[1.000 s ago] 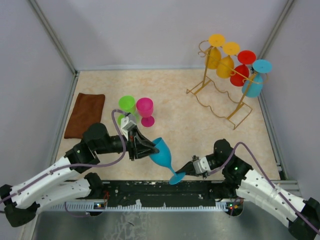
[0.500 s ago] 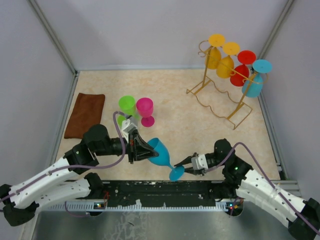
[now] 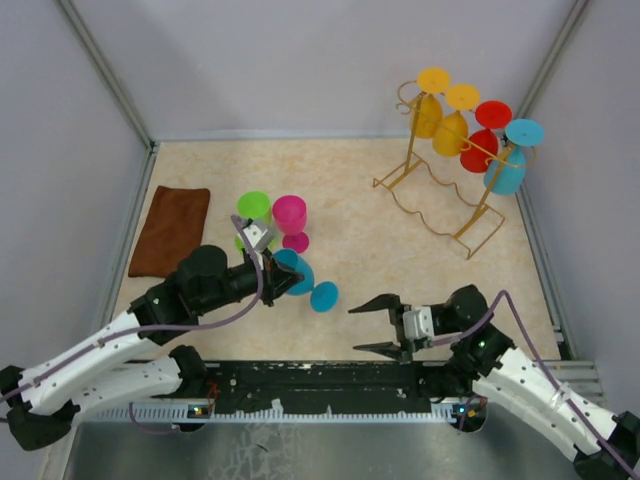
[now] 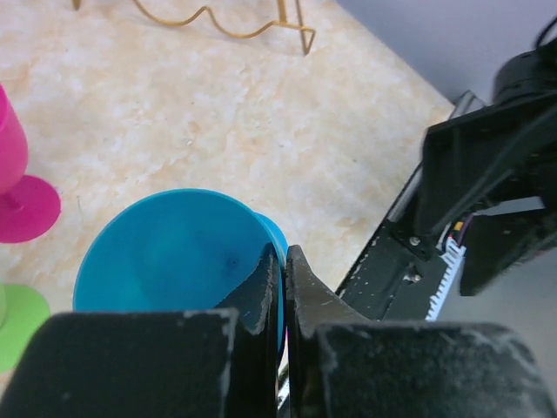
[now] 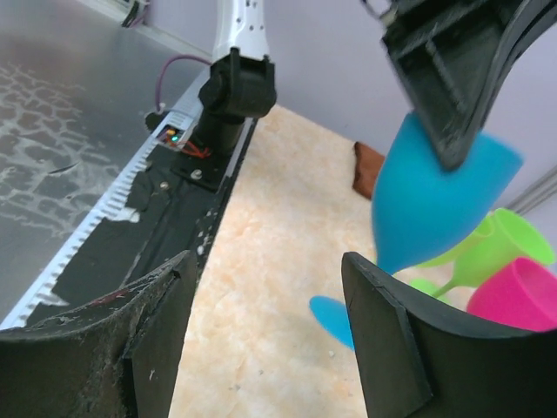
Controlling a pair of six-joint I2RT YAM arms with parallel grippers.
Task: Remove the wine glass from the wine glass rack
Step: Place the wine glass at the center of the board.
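The blue wine glass (image 3: 298, 277) is off the wine glass rack (image 3: 410, 155) and well apart from it, at the near left of the table (image 3: 400, 270). It leans over, its bowl towards the left arm and its foot towards the right arm. Whether the foot touches the table cannot be told. The left claw (image 3: 281, 274) holds it by the rim. In the left wrist view the two fingers (image 4: 264, 283) are pressed almost together, with the thin wall of the bowl (image 4: 170, 252) pinched between them.

The right claw (image 3: 374, 327) stands wide and holds nothing, just beyond the foot of the glass, its fingers pointing left towards it.

A green glass (image 3: 253, 207) and a pink glass (image 3: 290, 214) stand upright just behind the left claw. A brown cloth (image 3: 170, 228) lies flat further left. On the rack at the far right hang four glasses upside down: two yellow (image 3: 428, 115), one red (image 3: 483, 145) and one blue (image 3: 506, 172).
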